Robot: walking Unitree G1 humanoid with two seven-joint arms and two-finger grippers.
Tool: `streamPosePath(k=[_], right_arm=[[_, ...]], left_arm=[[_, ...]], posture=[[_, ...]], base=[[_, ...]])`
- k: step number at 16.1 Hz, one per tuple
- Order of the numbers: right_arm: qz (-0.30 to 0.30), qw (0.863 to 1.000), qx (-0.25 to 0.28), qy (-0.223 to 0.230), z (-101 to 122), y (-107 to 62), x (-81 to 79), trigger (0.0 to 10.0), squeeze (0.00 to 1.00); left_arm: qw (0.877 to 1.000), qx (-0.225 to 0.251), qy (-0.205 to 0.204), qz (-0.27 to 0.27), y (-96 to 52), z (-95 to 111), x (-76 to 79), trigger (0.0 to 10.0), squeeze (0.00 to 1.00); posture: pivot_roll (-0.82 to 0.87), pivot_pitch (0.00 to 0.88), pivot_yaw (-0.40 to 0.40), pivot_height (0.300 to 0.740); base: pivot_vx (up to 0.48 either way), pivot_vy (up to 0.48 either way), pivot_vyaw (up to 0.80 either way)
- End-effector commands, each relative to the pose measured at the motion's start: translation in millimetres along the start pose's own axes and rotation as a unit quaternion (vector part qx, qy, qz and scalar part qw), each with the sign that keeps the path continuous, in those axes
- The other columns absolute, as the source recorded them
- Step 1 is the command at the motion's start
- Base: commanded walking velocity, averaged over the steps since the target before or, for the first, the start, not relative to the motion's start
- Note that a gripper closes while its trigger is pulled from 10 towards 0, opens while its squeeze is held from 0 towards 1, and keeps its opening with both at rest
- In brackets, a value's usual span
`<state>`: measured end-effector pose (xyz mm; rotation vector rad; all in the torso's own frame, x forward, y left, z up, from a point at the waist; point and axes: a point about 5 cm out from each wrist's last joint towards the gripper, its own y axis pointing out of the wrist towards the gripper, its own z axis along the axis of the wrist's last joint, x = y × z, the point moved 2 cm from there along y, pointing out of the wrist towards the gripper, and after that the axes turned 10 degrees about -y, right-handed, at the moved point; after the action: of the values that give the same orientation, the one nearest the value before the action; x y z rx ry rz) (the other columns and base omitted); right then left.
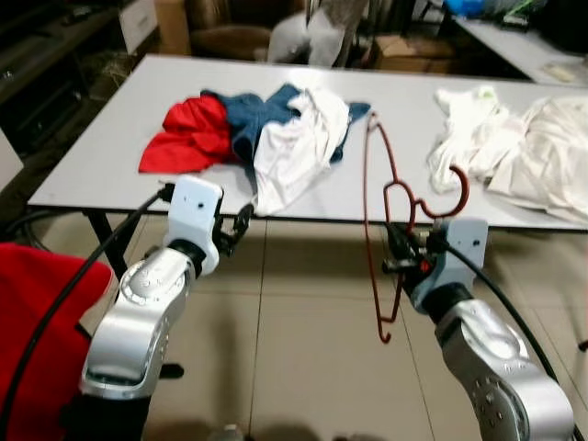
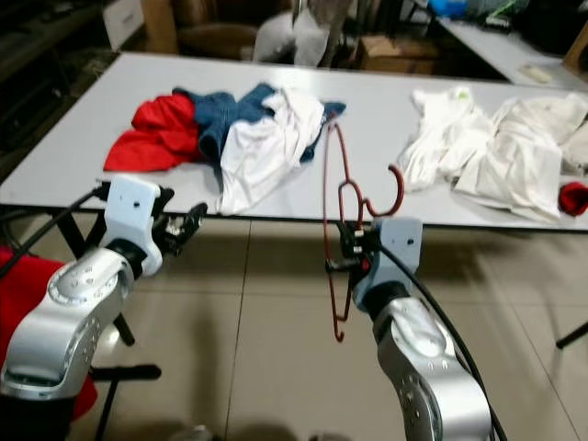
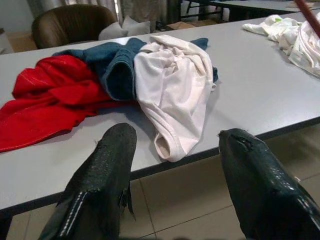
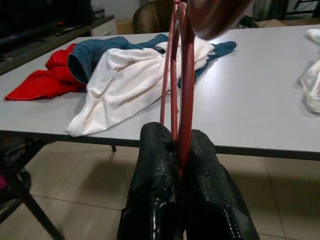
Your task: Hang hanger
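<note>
Grey table (image 1: 110, 156) spans upper frame; red garment (image 1: 188, 133), blue denim piece (image 1: 257, 119) and white shirt (image 1: 299, 147) heaped left of centre. White clothes pile (image 1: 514, 152) upper right. Red fabric (image 1: 37, 312) lower left, beige tiled floor (image 1: 303, 331) below.

A long pale grey tabletop (image 1: 110, 156) on dark legs stands over a floor of large beige tiles (image 1: 303, 331) with thin grout lines. Behind it sits a brown padded chair (image 3: 70, 22), with cardboard boxes (image 1: 404, 50) on the ground nearby. A second light tabletop (image 1: 514, 41) runs along the far right, and dark shelving (image 1: 46, 55) lines the left side.
</note>
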<state>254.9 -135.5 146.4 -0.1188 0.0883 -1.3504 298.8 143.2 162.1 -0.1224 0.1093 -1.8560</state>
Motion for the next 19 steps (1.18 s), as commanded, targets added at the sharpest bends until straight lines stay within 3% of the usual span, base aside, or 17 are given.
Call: streamPosePath(k=[1, 7, 19], right_arm=[[-0.002, 1.0, -0.002, 0.001, -0.1, -0.2, 1.8, 10.0, 0.0], [-0.004, 1.0, -0.004, 0.002, -1.3, -0.6, 2.5, 10.0, 0.0], [0.019, 1.0, -0.004, -0.015, -1.9, 1.5, -4.3, 10.0, 0.0]], left_arm=[[1.0, -0.001, -0.001, 0.0, -0.7, -2.0, 0.4, 10.0, 0.0], [1.0, 0.002, -0.005, -0.004, -0.4, -2.6, 1.7, 10.0, 0.0], [1.0, 0.02, -0.011, 0.021, 0.6, 3.6, -11.2, 10.0, 0.0]], posture=[[0.0, 0.0, -0.015, 0.74], [-0.01, 0.0, -0.012, 0.74], [0.0, 0.0, -0.012, 0.74]], base=[[0.0, 0.0, -0.59], [0.0, 0.0, -0.78], [0.0, 0.0, 0.0]])
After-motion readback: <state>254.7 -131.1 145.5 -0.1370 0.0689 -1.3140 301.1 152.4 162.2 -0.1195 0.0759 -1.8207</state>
